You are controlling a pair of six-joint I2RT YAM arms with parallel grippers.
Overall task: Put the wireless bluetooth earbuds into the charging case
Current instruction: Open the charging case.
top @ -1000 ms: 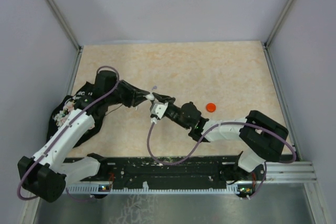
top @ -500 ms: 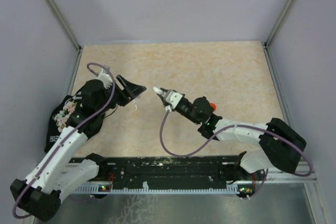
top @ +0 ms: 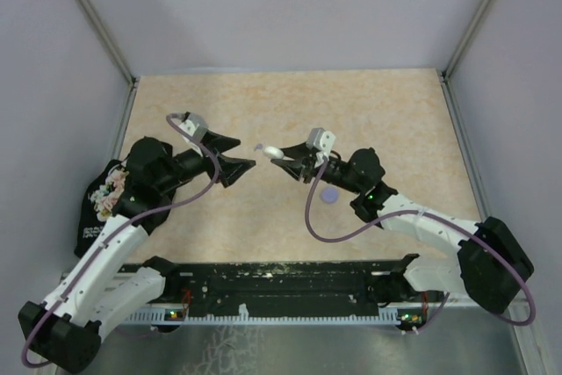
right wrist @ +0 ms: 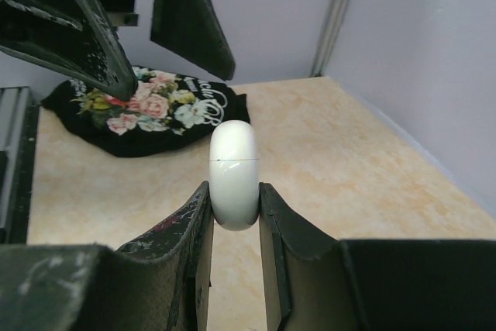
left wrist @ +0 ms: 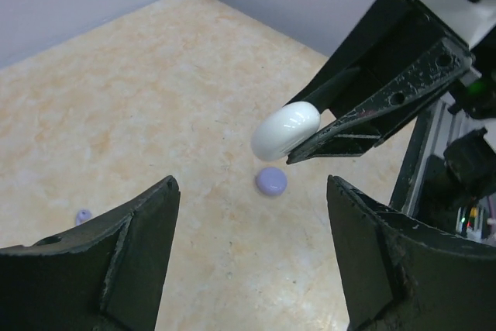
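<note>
Two arms meeting tip to tip above the table (top: 369, 103).
Left arm (top: 123, 234) reaches out from beside a black flowered bag (top: 101, 204); the left jaws are spread wide and grip nothing, pointing at the white case (top: 274, 153). Right arm (top: 421, 221) reaches toward it; the right jaws are clenched on that case, a closed round shell with its seam showing, held off the table between the two arms. A lilac disc (top: 329, 195) lies on the table under the right arm. One tiny lilac earbud (left wrist: 83, 215) lies on the table, apart from the disc.
</note>
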